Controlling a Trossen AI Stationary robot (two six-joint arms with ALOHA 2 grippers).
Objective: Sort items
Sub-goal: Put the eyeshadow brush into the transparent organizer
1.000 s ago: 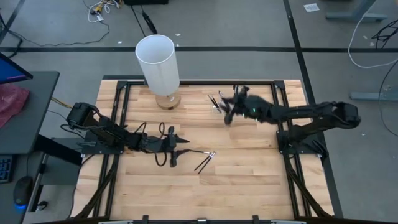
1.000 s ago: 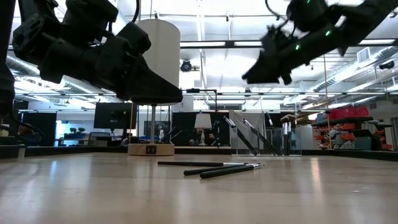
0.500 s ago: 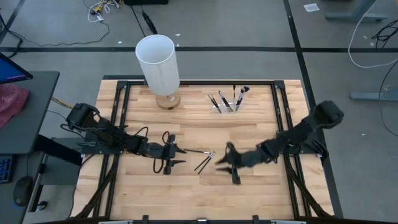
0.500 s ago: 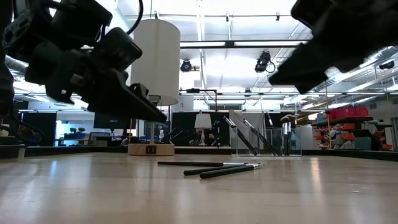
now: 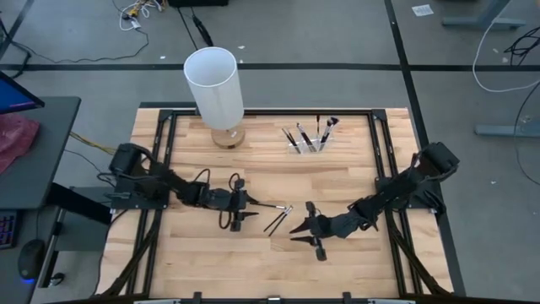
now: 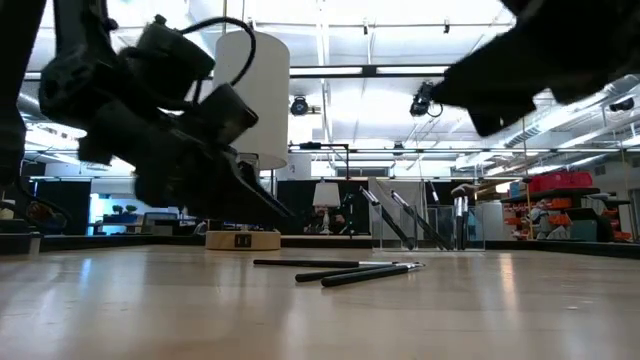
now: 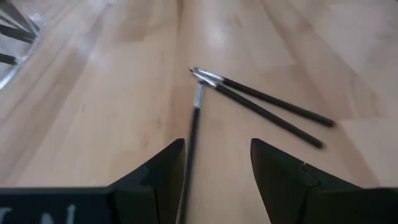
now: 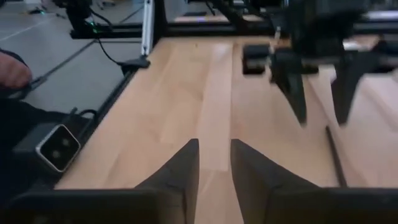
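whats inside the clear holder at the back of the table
The clear holder holds about four dark-handled brushes, standing tilted with tips up. Their lower ends, and anything lying at the bottom, cannot be made out.

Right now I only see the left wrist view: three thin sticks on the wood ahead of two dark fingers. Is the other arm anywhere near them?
Observer: Yes. The right gripper hovers above the table just across the sticks from the left gripper.
Operator: Are there more sticks?
Observer: Several stand in a clear holder at the table's far side.
Operator: Anything else there?
Observer: A tall white cylinder on a round base.
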